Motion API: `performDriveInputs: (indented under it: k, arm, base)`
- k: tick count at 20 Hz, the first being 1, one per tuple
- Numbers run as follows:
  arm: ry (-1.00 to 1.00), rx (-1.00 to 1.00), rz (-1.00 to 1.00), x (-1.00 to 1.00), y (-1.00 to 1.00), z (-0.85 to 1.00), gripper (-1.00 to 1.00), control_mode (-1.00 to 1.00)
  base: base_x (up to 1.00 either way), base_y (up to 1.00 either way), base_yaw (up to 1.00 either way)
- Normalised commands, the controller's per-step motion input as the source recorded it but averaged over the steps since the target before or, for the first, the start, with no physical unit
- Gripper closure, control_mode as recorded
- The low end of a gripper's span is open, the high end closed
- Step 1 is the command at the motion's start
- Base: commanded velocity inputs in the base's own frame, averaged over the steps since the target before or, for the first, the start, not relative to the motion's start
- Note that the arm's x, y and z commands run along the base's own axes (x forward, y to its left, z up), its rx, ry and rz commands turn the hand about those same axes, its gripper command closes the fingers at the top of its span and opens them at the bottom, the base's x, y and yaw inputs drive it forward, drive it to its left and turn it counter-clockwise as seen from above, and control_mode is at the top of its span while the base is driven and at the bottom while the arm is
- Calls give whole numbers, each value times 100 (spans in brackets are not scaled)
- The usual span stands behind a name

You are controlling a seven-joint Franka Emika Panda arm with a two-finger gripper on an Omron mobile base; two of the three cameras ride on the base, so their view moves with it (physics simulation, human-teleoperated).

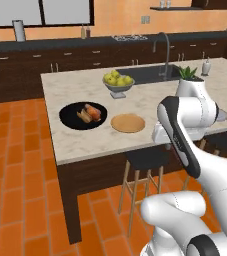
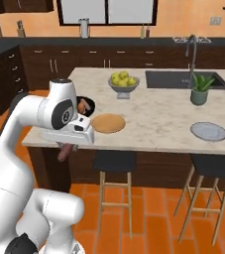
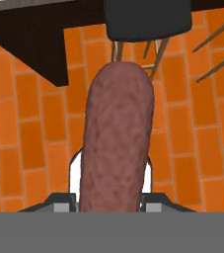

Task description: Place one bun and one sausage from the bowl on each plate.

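Note:
My gripper is shut on a pinkish-brown sausage, which sticks out from between the jaws over the orange floor tiles. In the right base view the gripper hangs just in front of the counter's near edge, with the sausage pointing down from it. The black bowl sits on the counter's left part and holds orange-tan buns and a reddish sausage. To its right lies the tan plate, bare. The pale grey plate lies far to the right, also bare.
A grey footed bowl of yellow-green fruit stands behind the plates. A sink with a faucet and a potted plant are at the back right. Stools stand under the counter's near edge.

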Motion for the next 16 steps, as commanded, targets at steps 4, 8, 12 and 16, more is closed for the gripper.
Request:
performDriveInputs:
  k: [4,8,12,16]
  arm:
    - [0,0,0,0,0,0,100,100]
    - [0,0,0,0,0,0,100,100]
    - [0,0,0,0,0,0,100,100]
    - [0,0,0,0,0,0,100,100]
  base:
    - [62,0,6]
    - [61,-1,8]
    - [51,-2,9]
    - [45,-3,8]
